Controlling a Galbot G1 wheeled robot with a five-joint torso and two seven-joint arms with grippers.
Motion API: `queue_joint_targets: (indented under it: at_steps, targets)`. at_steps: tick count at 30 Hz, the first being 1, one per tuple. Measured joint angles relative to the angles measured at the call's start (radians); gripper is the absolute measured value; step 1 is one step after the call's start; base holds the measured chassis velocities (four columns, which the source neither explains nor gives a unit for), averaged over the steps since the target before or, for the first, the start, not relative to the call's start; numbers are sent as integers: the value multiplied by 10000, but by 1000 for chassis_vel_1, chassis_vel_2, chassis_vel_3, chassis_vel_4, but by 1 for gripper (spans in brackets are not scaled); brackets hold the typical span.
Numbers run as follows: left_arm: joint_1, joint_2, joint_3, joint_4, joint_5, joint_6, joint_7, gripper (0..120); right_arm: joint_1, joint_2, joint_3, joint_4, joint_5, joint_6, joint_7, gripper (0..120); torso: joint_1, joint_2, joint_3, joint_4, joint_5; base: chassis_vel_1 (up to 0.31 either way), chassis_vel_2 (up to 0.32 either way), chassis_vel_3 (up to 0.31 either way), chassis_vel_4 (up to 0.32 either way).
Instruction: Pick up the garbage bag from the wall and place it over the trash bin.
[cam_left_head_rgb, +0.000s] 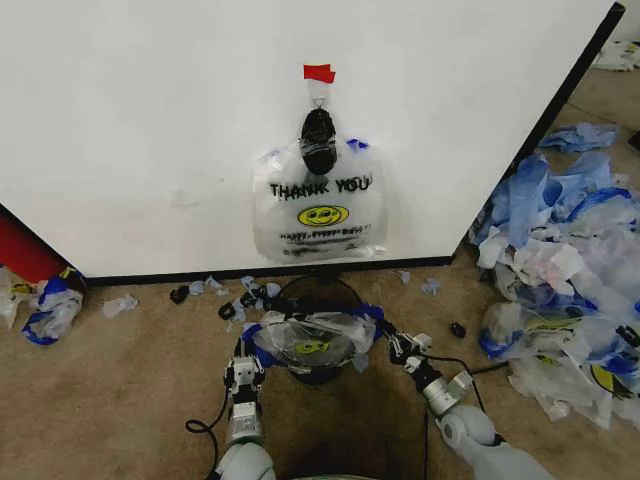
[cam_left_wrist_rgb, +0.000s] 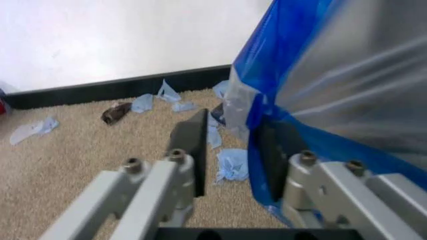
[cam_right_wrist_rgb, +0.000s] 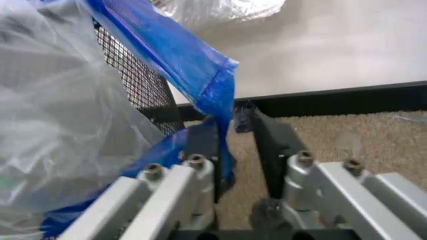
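While tan carpet (cam_left_head_rgb: 120, 390) covers the floor, the room's far side is closed off by the wall (cam_left_head_rgb: 150, 120), a white panel with a black strip along its foot and right edge. A piece of red tape (cam_left_head_rgb: 319, 73) sits high on it, and below the tape hangs a clear "THANK YOU" bag (cam_left_head_rgb: 320, 210) with a yellow smiley, knotted at the top around something dark. Small blue and white scraps (cam_left_head_rgb: 240, 295) lie along the base strip, a big heap of blue-and-white bags (cam_left_head_rgb: 560, 270) fills the carpet on the robot's right, and a red object (cam_left_head_rgb: 25, 250) leans at the left edge.

Just before the wall stands the trash bin (cam_left_head_rgb: 318, 310), black mesh, with the garbage bag (cam_left_head_rgb: 312, 340) draped across its mouth, blue handles out to either side and a smiley print on top.

From the head camera, the left gripper (cam_left_head_rgb: 243, 362) is at the bag's left edge and the right gripper (cam_left_head_rgb: 395, 345) at its right edge, both low beside the bin.

Up close, the left wrist camera shows the left gripper (cam_left_wrist_rgb: 233, 150) with its jaws parted a moderate way; a blue handle band of the bag (cam_left_wrist_rgb: 320, 75) lies against the inner face of one finger (cam_left_wrist_rgb: 277, 150), and the gap itself is over carpet. On the right wrist camera, the right gripper (cam_right_wrist_rgb: 237, 150) also stands partly open, a blue handle strip (cam_right_wrist_rgb: 220, 95) hanging down between the jaws without being pinched, with the bin's mesh (cam_right_wrist_rgb: 133, 85) close beside it.
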Motion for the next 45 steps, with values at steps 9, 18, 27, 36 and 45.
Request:
queue_joint_targets:
  at_steps: [9, 18, 27, 36, 45]
  targets:
    - [363, 69, -287, -235, 518, 13, -38, 68, -331, -137, 311, 125, -460, 199, 126, 51, 0, 0, 0, -1, 1, 0, 0, 0, 0]
    - [1248, 395, -572, -1222, 1153, 24, -114, 98, -729, -760, 909, 752, -495, 339, -24, 86, 0, 0, 0, 0, -1, 0, 0, 0, 0]
    - [1936, 628, -920, -1842, 1687, -202, -45, 100, -979, -1028, 1320, 1144, 56, 330, -614, 100, 0, 0, 0, 0, 0, 0, 0, 0, 0]
    - [2791, 881, -1170, -2924, 1680, -452, -54, 100, -1142, -1159, 1973, 1234, 1253, 358, -2360, 100, -1, 0, 0, 1, 0, 0, 0, 0, 0]
    - [2281, 1444, -1410, -3655, 869, -101, -107, 100, -1121, -1641, 2615, 1362, 1160, 383, -2839, 100, 0, 0, 1, -4, 1, 0, 0, 0, 0]
